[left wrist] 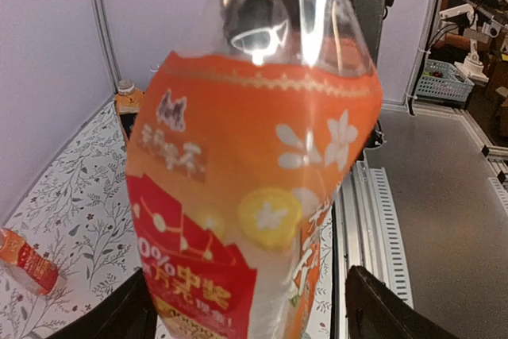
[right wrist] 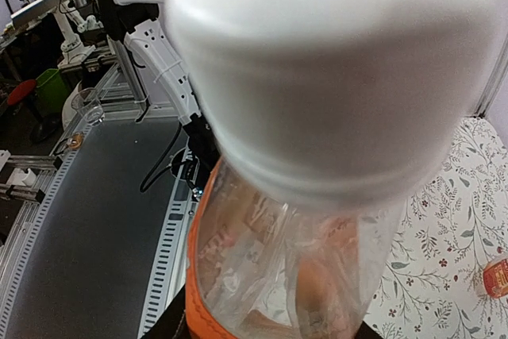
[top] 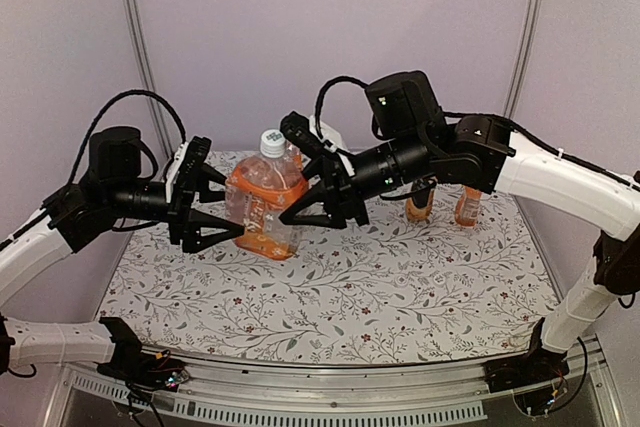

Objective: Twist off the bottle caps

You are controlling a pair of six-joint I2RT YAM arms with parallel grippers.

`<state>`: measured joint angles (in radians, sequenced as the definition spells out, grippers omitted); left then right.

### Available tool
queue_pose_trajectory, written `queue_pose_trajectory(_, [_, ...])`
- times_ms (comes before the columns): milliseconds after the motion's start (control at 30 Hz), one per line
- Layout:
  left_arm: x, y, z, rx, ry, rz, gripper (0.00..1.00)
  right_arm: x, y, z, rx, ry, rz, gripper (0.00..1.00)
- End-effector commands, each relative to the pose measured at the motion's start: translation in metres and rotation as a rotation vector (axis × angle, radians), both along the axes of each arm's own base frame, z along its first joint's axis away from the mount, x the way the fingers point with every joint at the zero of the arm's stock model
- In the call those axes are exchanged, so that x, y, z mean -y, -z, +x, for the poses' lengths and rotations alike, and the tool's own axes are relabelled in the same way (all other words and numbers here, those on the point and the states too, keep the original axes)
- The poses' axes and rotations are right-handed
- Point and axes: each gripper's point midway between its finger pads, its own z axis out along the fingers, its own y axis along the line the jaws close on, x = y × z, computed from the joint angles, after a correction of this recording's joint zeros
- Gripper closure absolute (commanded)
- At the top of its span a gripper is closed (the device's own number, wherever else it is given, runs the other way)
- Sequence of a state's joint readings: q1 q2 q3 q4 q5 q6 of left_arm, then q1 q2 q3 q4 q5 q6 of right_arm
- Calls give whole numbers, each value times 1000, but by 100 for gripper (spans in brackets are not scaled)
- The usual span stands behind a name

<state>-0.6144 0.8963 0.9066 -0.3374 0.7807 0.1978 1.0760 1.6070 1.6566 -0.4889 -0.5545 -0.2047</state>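
A clear bottle of orange drink point(top: 265, 202) with an orange and red label is held in the air above the table, its white cap point(top: 272, 143) screwed on. My left gripper point(top: 236, 207) is open around its lower body from the left. In the left wrist view the bottle point(left wrist: 238, 196) fills the frame; the left finger point(left wrist: 127, 315) touches it and the right finger point(left wrist: 389, 307) stands a little apart. My right gripper point(top: 284, 170) is closed on the bottle, holding it from the right. The right wrist view shows the cap point(right wrist: 333, 77) very close, above the bottle's neck point(right wrist: 270, 275).
Two more orange bottles point(top: 418, 207) point(top: 467, 209) stand at the back right, their tops hidden by my right arm. Another bottle point(left wrist: 127, 105) stands by the back wall. The floral mat point(top: 350, 287) ends at a metal rail point(top: 330, 402) in front.
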Motion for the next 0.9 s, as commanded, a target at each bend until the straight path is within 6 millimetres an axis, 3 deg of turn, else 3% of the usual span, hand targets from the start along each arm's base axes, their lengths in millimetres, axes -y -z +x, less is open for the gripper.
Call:
queue_pose_trajectory(0, [10, -14, 1, 2, 13, -17, 25, -11, 4, -5, -3, -41, -15, 74])
queue_pose_trajectory(200, [14, -8, -10, -12, 51, -10, 55, -17, 5, -5, -1, -52, -14, 75])
queue_pose_trajectory(367, [13, -6, -14, -14, 59, -11, 69, -18, 6, -2, 6, -41, -20, 73])
queue_pose_trajectory(433, [12, -6, -15, -16, 58, -11, 72, -18, 8, 1, 13, -27, -25, 62])
queue_pose_trajectory(500, [11, -4, -13, -15, 41, -7, 77, -18, 9, 7, 25, 12, -35, 38])
queue_pose_trajectory(567, [8, 0, -2, -12, -28, 10, 77, -15, 8, 21, 47, 94, -47, 24])
queue_pose_trajectory(667, [-4, 13, 26, 58, -197, 69, 77, -6, 0, 41, 82, 232, -52, 15])
queue_pose_trajectory(767, [-21, 23, 58, 166, -378, 145, 79, 4, -15, 51, 72, 332, -32, 14])
queue_pose_trajectory(867, [-35, 29, 76, 289, -482, 231, 80, 13, -32, 66, 15, 466, -1, 14])
